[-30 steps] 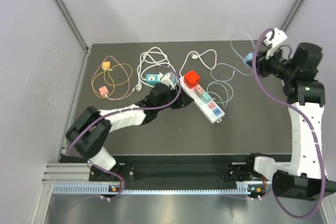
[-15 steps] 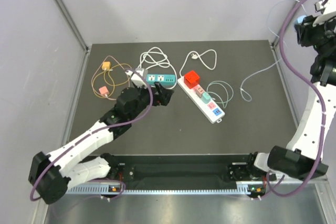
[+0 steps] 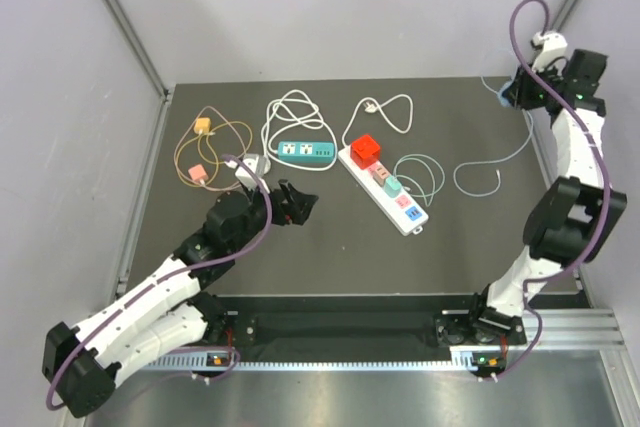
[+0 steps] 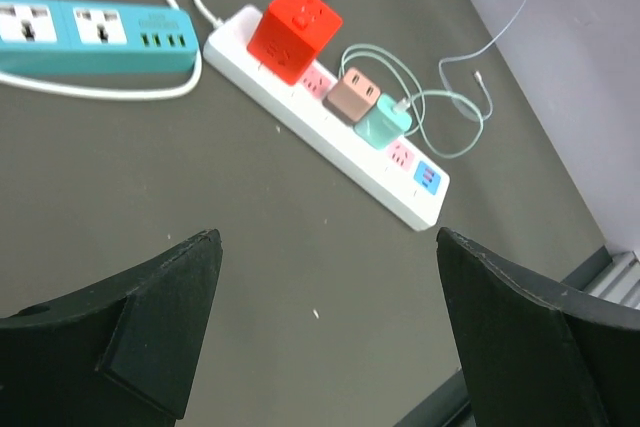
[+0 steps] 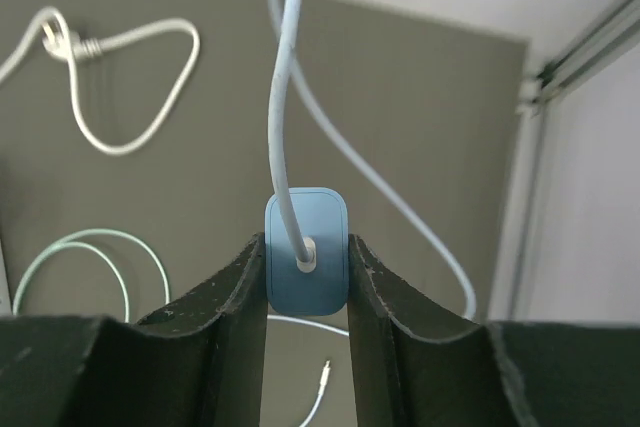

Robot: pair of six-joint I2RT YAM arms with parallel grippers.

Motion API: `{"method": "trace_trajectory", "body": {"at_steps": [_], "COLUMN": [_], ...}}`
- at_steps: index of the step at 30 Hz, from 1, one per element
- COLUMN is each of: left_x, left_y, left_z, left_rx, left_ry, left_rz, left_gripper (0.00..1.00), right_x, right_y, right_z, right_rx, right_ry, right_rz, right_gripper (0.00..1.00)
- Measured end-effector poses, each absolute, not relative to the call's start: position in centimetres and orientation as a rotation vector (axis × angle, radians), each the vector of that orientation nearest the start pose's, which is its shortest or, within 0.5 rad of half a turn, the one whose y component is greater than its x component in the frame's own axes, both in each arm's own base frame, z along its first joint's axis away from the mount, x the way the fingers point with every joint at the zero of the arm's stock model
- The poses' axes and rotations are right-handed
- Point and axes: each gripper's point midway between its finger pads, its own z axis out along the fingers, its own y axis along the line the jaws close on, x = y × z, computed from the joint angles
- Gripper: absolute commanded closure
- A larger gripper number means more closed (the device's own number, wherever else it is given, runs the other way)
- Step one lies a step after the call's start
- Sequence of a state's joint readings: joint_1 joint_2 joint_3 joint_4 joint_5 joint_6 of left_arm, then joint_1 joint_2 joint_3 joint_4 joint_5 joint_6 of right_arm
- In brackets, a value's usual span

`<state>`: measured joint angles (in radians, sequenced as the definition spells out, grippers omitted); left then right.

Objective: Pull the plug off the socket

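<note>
Top external view is showing the left gripper [image 3: 297, 203] hovering over the dark table [image 3: 330, 257], just on the near side of the teal power strip [image 3: 306, 152] and to the left of the white power strip [image 3: 385, 187]; its jaws are standing wide apart and touching nothing. By the table's far right corner the right gripper [image 3: 510, 97] is holding the blue plug [image 3: 503, 99], well apart from the white power strip. Left wrist view is looking down between two black fingers [image 4: 160, 317] spread to either side of the frame, with nothing lying between them; beyond them the white power strip is lying diagonally, carrying a red cube plug [image 4: 293, 30], a brown plug [image 4: 355, 95] and a mint plug [image 4: 380, 125] in its sockets. Right wrist view is showing the fingertips [image 5: 245, 277] pressing in on both sides of the blue plug, clamping it firmly, while its pale blue cable [image 5: 285, 97] is rising from the plug's middle and curving away above the table.
</note>
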<state>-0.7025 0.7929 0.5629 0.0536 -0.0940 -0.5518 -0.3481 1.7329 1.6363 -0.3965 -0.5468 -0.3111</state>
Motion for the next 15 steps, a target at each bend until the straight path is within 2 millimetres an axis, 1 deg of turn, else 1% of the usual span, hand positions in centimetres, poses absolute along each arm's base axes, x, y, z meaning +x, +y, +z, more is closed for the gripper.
{"method": "trace_trajectory", "body": {"at_steps": [2,4,5,7,9,11,12,13,14,15], "left_x": [24.3,24.0,23.8,23.5,23.2,22.9,22.7,22.6,22.4,22.2], "left_y": [-21.6,-21.7,-21.7,-21.9,-21.8,-21.8,-21.8,-21.8,-21.7,-21.7], "left_z": [21.5,20.7,20.3,19.6,19.2,18.9,19.0,19.0,19.1,19.3], "left_rx": [0.063,0.063,0.062,0.060,0.057,0.052,0.049,0.048,0.045,0.039], "left_ry": [1.845,1.867,1.877,1.896,1.908,1.914,1.913,1.913,1.908,1.904], "left_rz": [-0.835,-0.850,-0.853,-0.869,-0.880,-0.895,-0.903,-0.911,-0.918,-0.928], "left_gripper": [0.07,0.07,0.08,0.08,0.08,0.08,0.08,0.08,0.08,0.08], "right_x": [50.3,50.7,50.8,50.8,50.7,50.6,50.7,50.9,51.3,51.9], "right_y": [-9.2,-9.0,-8.8,-8.5,-8.3,-8.3,-8.4,-8.4,-8.4,-8.7], "right_z": [22.9,19.1,16.9,13.1,10.2,7.9,7.0,6.2,6.2,6.3], "right_rx": [-0.293,-0.288,-0.281,-0.266,-0.242,-0.211,-0.196,-0.182,-0.174,-0.170], "right_ry": [2.042,2.120,2.168,2.246,2.309,2.364,2.384,2.402,2.398,2.394], "right_rz": [0.181,0.226,0.256,0.305,0.346,0.377,0.387,0.398,0.414,0.404], "right_gripper": [1.00,1.00,1.00,1.00,1.00,0.97,0.92,0.90,0.86,0.75]}}
